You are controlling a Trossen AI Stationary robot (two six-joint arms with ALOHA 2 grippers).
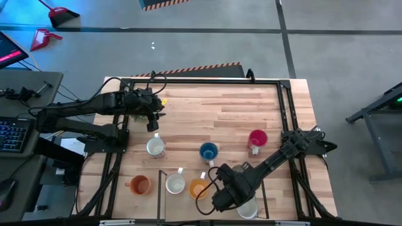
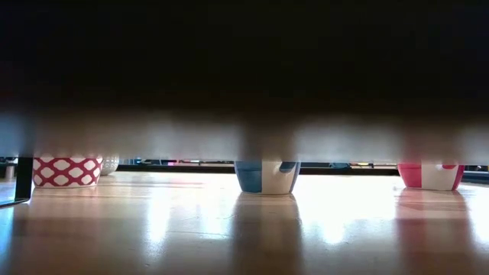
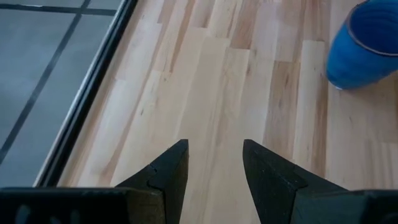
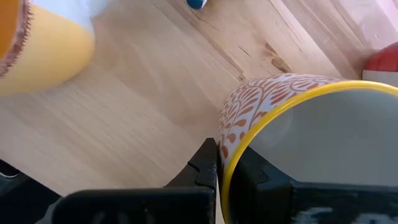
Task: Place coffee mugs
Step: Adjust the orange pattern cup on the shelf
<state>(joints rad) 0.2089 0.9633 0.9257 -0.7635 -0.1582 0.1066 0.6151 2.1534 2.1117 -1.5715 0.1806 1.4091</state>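
Here the right gripper (image 1: 227, 199) is seen low at the near edge of the table (image 1: 264, 113), its jaws closed over the rim of a white mug with an orange leaf pattern and a yellow lip (image 4: 292, 124) (one finger (image 4: 205, 165) outside the wall, the other inside). In the high view this mug (image 1: 247, 209) is partly covered by the arm. Just beside it a yellow-orange mug (image 1: 198, 188) is found, then a white mug (image 1: 175, 183) and an orange mug (image 1: 139, 184), set in a row along the near edge. Farther in, a white-and-grey mug (image 1: 155, 147), a blue mug (image 1: 208, 151) and a red mug (image 1: 257, 139) are spaced apart across the middle of the table. The left gripper (image 1: 154, 123) is held over bare wood near the far left part of the table, its fingers (image 3: 168, 171) narrowly parted with nothing between them; the blue mug is seen well ahead of it
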